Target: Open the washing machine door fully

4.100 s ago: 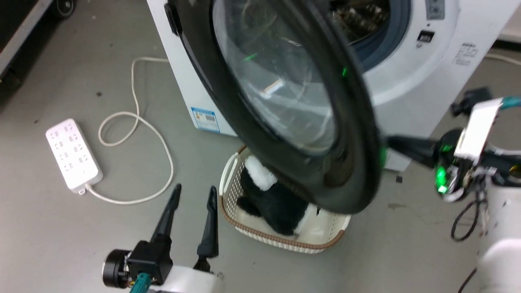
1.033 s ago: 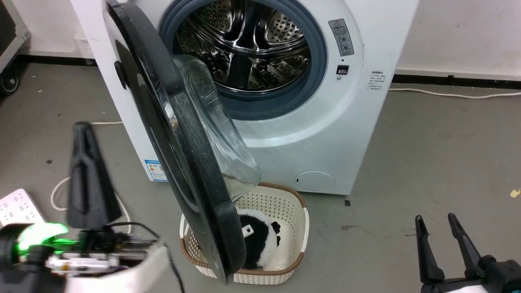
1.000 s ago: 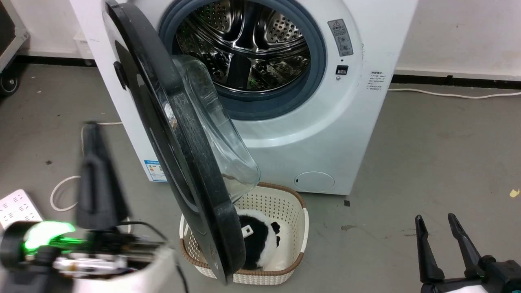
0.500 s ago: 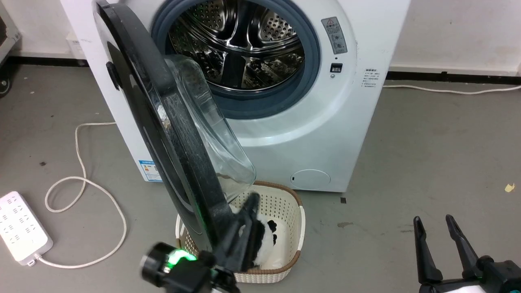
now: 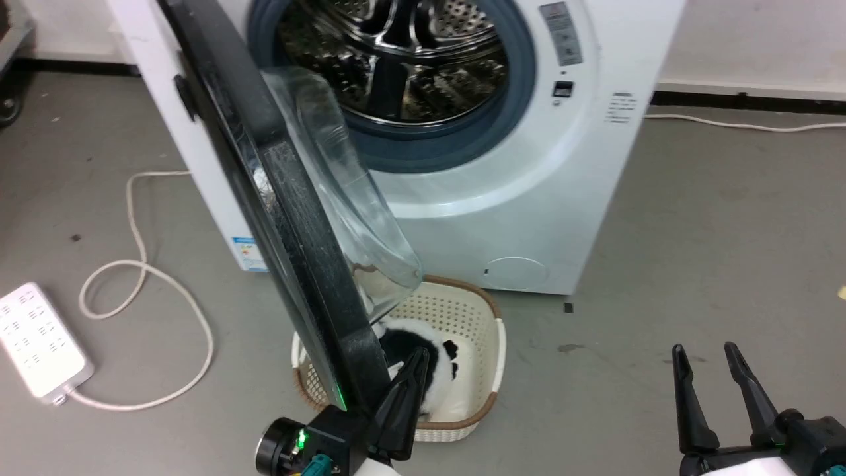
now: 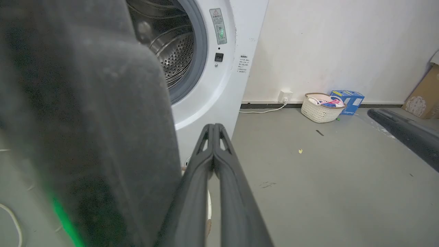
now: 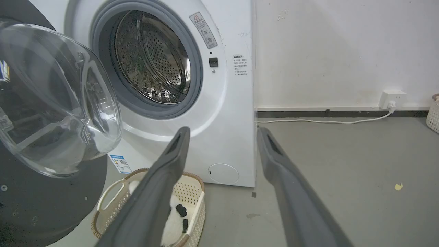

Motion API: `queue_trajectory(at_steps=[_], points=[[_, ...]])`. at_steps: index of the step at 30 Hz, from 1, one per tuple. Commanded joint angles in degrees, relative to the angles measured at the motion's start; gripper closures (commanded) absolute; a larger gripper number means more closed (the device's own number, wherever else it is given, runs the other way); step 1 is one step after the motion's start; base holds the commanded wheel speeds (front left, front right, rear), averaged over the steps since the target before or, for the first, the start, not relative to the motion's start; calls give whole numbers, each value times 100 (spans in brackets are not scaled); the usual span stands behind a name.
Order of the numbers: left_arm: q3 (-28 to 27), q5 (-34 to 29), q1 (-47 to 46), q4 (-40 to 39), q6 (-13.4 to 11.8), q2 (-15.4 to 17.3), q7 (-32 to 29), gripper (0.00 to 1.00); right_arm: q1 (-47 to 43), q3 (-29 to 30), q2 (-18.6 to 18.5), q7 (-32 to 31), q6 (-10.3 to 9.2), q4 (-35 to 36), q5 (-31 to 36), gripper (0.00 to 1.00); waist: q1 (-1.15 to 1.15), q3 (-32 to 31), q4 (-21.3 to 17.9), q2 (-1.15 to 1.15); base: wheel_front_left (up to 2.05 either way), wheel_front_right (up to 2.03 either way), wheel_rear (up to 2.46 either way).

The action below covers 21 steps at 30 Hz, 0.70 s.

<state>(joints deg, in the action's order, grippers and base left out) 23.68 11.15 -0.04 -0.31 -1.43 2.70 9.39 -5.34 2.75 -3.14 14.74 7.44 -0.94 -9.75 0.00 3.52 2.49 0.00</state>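
Edges first: the washing machine door (image 5: 291, 218) stands swung out from the white washing machine (image 5: 529, 198), hinged at the machine's left side and turned nearly edge-on to the head camera. Its glass bowl (image 5: 337, 178) bulges right, toward the steel drum (image 5: 410, 59) and grey rubber ring (image 5: 522, 99). The door's lower rim hangs over a cream basket (image 5: 486, 330) holding one black-and-white plush toy (image 5: 433, 344). The left pincer (image 5: 420, 356) has its two fingers pressed together with nothing between them. It sits just beside the inner face of that lower rim, above the basket; whether it touches the door cannot be told. The right pincer (image 5: 704, 349) is spread, holding nothing, well apart from the door, with open grey floor (image 5: 661, 264) between them. On the floor left of the door lie one white power strip (image 5: 39, 340) and its looped cord (image 5: 158, 291). A blue-and-white sticker (image 5: 250, 254) sits low on the machine's side, and a warning label (image 7: 204, 31) with a red triangle is beside the opening; the print on both is too small to read. One small round flap (image 5: 515, 271) is near the machine's base. By the wall stand a second basket (image 6: 320, 108), one blue box (image 6: 346, 101) and a wall socket (image 6: 284, 96).
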Motion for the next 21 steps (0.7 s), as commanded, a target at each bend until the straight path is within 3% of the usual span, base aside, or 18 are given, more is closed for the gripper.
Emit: queue_trajectory(at_steps=[1, 8, 17, 21], points=[[-20, 11, -74, 123, -61, 18, 76, 100, 81, -13, 26, 26, 5, -11, -41, 0, 0, 18, 141, 0, 0, 0, 0], [-76, 94, -5, 298, -112, 32, 195, 100, 26, 1, 26, 26, 5, -27, -61, 0, 0, -67, 605, 0, 0, 0, 0], [-219, 163, 40, 304, -277, 106, 205, 100, -54, -8, 26, 26, 5, -12, -96, 0, 0, -90, 1674, 0, 0, 0, 0], [-358, 167, -25, 233, -373, 181, 188, 100, -19, -81, 26, 26, 5, 9, -65, 0, 0, 44, 1945, 0, 0, 0, 0]])
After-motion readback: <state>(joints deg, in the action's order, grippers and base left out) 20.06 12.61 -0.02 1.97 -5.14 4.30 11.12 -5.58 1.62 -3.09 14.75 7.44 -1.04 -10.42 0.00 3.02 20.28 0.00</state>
